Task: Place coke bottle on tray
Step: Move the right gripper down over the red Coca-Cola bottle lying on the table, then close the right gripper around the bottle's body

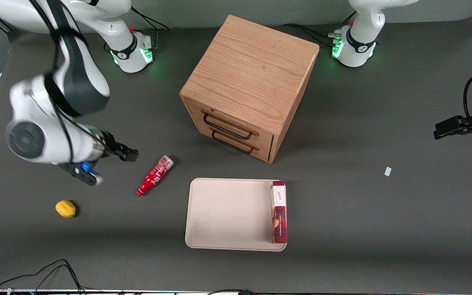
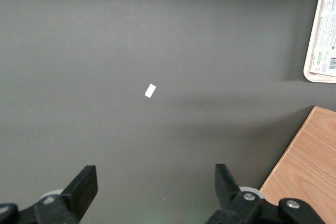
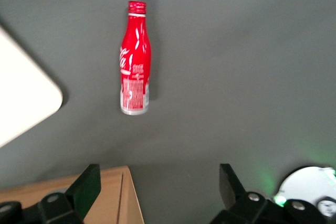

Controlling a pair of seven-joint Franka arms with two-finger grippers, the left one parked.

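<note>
The coke bottle (image 1: 154, 175) lies on its side on the dark table, silver base toward the wooden cabinet and red cap nearer the front camera. It also shows in the right wrist view (image 3: 135, 59). The cream tray (image 1: 228, 213) lies flat in front of the cabinet, beside the bottle, toward the parked arm's end; its rounded corner shows in the right wrist view (image 3: 26, 103). My right gripper (image 1: 127, 153) hovers above the table beside the bottle's base end, toward the working arm's end. Its fingers (image 3: 86, 187) are wide open and hold nothing.
A wooden two-drawer cabinet (image 1: 252, 86) stands mid-table. A flat red-and-white box (image 1: 279, 212) lies along the tray's edge. A yellow lemon (image 1: 65, 208) sits near the working arm's end. A small white scrap (image 1: 387, 171) lies toward the parked arm's end.
</note>
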